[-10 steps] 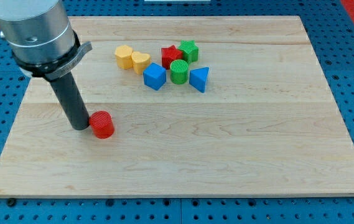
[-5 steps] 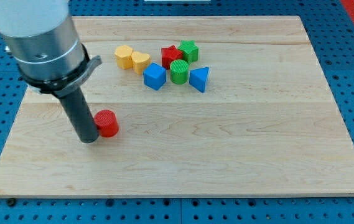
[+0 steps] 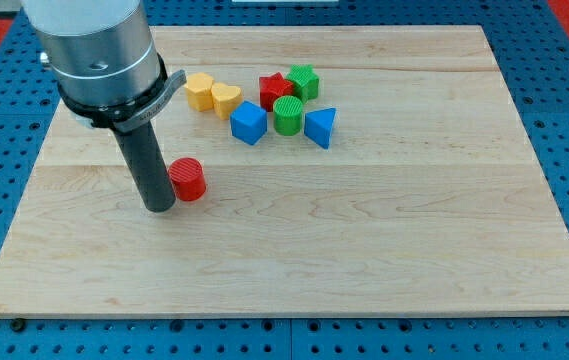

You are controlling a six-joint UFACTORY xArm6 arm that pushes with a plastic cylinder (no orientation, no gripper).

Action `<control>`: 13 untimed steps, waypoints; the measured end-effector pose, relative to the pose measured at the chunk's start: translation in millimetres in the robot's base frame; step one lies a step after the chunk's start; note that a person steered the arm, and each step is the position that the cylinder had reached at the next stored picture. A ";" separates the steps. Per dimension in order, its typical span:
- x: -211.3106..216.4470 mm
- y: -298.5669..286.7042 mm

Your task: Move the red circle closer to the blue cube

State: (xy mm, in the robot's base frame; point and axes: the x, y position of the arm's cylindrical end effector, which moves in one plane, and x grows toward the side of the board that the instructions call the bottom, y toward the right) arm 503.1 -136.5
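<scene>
Camera view: my tip (image 3: 160, 208) touches the red circle (image 3: 188, 180) on its lower-left side on the desk (image 3: 364, 240). My hand shows. Blue cube (image 3: 248, 123) sits apart toward the view's top middle.

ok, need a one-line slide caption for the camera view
My tip touches the red circle's left side; the blue cube sits toward the view's upper middle.
</scene>
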 end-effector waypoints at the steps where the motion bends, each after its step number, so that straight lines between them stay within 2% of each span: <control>1: 9.7 0.0; 3: -5.8 8.1; 6: 2.9 21.3; 9: -30.7 44.6; 11: -36.6 45.2; 13: -60.1 45.2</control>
State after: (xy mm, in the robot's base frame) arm 443.1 -91.3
